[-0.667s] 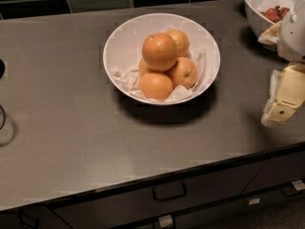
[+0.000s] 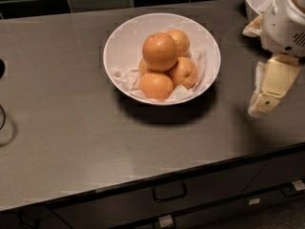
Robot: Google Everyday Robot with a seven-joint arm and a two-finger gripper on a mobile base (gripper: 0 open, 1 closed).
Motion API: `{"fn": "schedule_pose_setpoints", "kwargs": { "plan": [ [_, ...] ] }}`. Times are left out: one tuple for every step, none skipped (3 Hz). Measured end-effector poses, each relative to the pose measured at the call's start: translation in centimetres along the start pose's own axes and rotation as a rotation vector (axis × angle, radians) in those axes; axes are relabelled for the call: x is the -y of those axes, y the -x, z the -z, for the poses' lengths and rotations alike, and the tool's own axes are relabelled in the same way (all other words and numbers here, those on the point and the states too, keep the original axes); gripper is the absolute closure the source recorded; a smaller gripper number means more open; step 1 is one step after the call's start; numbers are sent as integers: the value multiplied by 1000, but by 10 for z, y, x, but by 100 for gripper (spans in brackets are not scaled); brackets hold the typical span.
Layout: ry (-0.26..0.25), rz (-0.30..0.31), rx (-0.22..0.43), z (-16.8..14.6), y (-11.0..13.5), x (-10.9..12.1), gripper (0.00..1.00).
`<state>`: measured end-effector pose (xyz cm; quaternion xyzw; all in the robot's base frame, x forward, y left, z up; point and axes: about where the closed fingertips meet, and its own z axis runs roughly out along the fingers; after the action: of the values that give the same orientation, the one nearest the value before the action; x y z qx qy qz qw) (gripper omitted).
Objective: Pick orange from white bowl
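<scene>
The white bowl (image 2: 125, 36) sits in the middle of the grey counter, lined with crumpled white paper. It holds several oranges. The orange (image 2: 159, 51), the largest and roundest, rests on top of the pile. My gripper (image 2: 262, 104) hangs at the right side of the view, to the right of the bowl and clear of it, pointing down at the counter. It holds nothing that I can see.
A second white bowl (image 2: 256, 0) with reddish food stands at the back right, partly hidden behind my arm (image 2: 286, 23). A dark tiled wall runs along the back. Drawers with handles (image 2: 169, 193) sit below the counter's front edge. A dark object (image 2: 1, 68) shows at the left edge.
My gripper and arm have shifted a little to the left and up, slightly closer to the bowl. The bowl and oranges have not moved.
</scene>
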<state>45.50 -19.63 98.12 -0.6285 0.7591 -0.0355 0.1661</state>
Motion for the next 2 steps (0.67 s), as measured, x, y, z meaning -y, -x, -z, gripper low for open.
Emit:
{"fn": "schedule_pose_setpoints", "kwargs": {
  "plan": [
    [4, 73, 19, -5, 25, 15, 0],
    [7, 122, 33, -8, 43, 27, 0]
  ]
}}
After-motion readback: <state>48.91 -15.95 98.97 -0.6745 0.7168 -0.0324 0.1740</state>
